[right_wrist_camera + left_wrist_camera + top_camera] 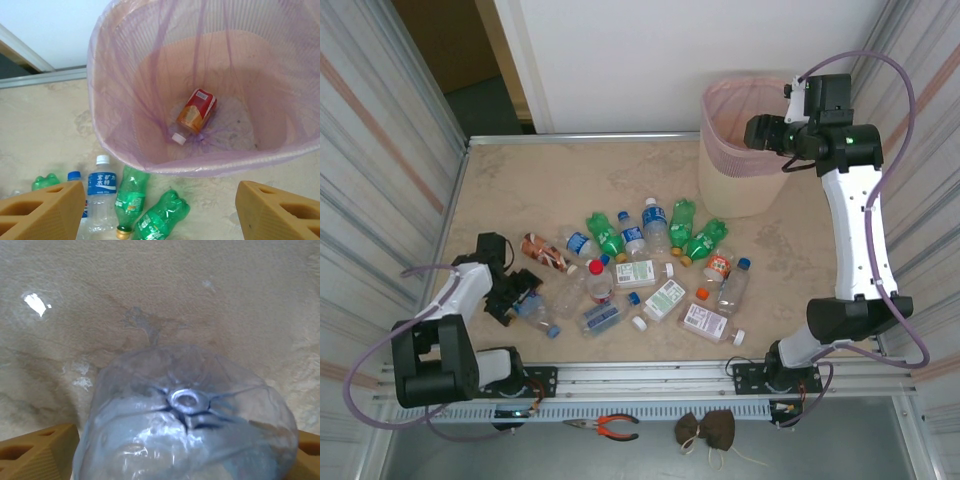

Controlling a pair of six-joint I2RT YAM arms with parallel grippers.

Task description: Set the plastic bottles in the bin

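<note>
Several plastic bottles (650,270) lie scattered mid-table: green ones (605,235), clear blue-labelled ones and flat white-labelled ones (705,322). At the left, my left gripper (520,295) is down on the table with a clear bottle (187,410) filling the gap between its fingers (40,452), base toward the camera. My right gripper (760,132) hovers open and empty (160,210) above the bin (720,180). The pink-lined bin (200,167) holds one red-and-orange labelled bottle (196,114). Two green bottles (131,192) and a blue-labelled one (100,192) lie just in front of it.
Corrugated walls close in on the left and right of the table. A metal rail runs along the near edge, with pliers (605,427) and a brown bundle (708,430) below it. Bare tabletop (570,180) stretches behind the bottles at the left.
</note>
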